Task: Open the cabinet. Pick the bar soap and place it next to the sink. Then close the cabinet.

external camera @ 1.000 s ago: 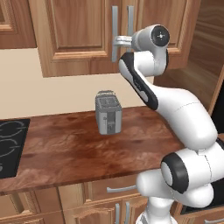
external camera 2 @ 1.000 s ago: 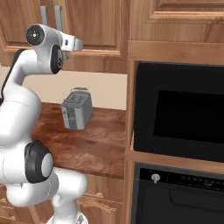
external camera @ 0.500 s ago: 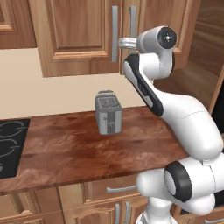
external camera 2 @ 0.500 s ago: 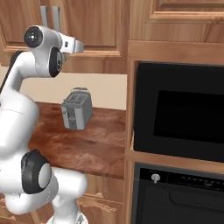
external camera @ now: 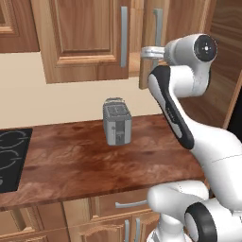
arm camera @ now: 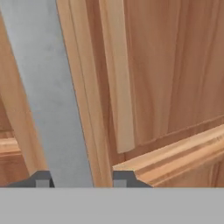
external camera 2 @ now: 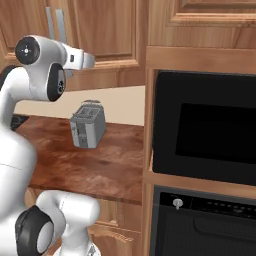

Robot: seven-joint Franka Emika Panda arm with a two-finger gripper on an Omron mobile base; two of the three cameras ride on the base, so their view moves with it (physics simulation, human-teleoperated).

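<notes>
Wooden counter (external camera: 90, 163) with toaster (external camera: 116, 121), cabinet (external camera: 85, 38) right door ajar, jaws grasping its handle (arm camera: 48, 100)

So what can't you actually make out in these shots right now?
- Bar soap: hidden behind the cabinet doors in both base views.
- Gripper grip: hand view cuts the fingertips at its bottom edge, so contact with the handle is unclear.
- Sink: outside every frame.

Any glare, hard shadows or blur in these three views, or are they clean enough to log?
Left base view: flat, even light, no glare, only a faint shadow beside the toaster. Right base view: the dark oven door shows no reflections. Hand view: soft and coarse at close range, the grey handle a featureless band between the fingertips.
</notes>
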